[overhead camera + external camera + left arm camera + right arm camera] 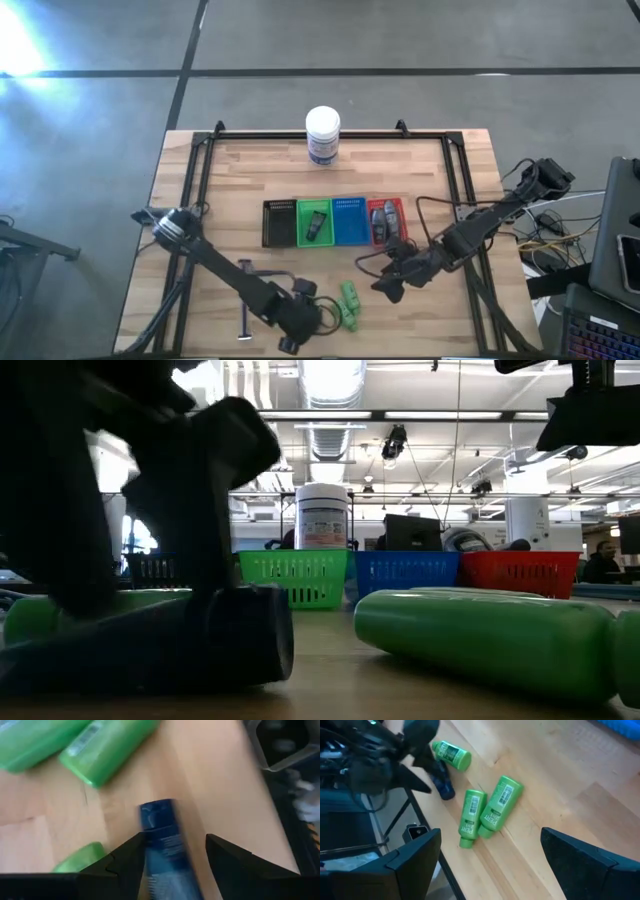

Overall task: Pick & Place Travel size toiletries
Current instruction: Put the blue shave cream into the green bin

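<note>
Fingers of your left gripper [172, 857] straddle the dark blue tube [162, 845] lying near the table's front edge, not yet clamped; your right gripper [390, 288] waits open, empty, beside the green bottles [349, 303].

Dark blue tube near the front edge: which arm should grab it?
Left. The left gripper already straddles the dark blue tube, open. The right gripper hovers open farther right.

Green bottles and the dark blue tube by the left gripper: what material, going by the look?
Green bottles: likely plastic, smooth semi-gloss, judging by soft highlights and printed labels. Dark blue tube: probably glossy plastic too, with white print and a sheen along its side; it lies between the open fingers of the left gripper. Blur leaves it uncertain.
</note>
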